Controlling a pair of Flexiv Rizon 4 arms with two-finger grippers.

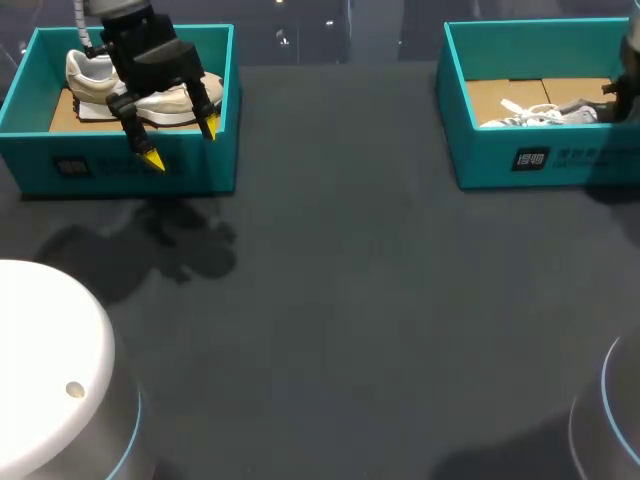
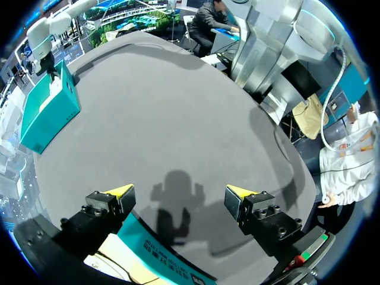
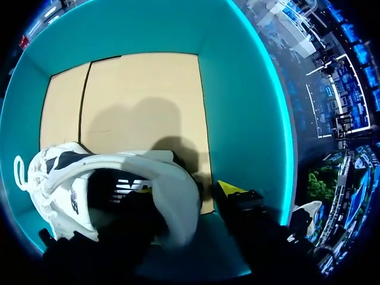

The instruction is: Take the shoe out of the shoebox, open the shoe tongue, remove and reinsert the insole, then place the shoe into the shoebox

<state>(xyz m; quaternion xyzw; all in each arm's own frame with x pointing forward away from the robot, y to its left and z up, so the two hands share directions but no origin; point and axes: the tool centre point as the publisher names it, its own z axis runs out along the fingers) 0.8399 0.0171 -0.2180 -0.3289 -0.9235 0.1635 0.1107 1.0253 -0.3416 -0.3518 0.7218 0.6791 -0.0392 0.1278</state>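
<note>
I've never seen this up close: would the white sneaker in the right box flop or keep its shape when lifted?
The white sneaker probably keeps its shape: its padded heel stands up unaided. Its loose laces would likely dangle and might catch the teal box wall.

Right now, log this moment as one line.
left hand open over left shoebox | right hand inside right shoebox at white shoe

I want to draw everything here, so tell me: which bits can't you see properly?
- Right gripper: in the right wrist view the white shoe hides part of it, so its grip is unclear; the head view's edge cuts it off.
- Beige shoe: in the head view the left gripper covers its middle.
- Same shoe in the left wrist view: only a sliver shows past the left shoebox wall.
</note>
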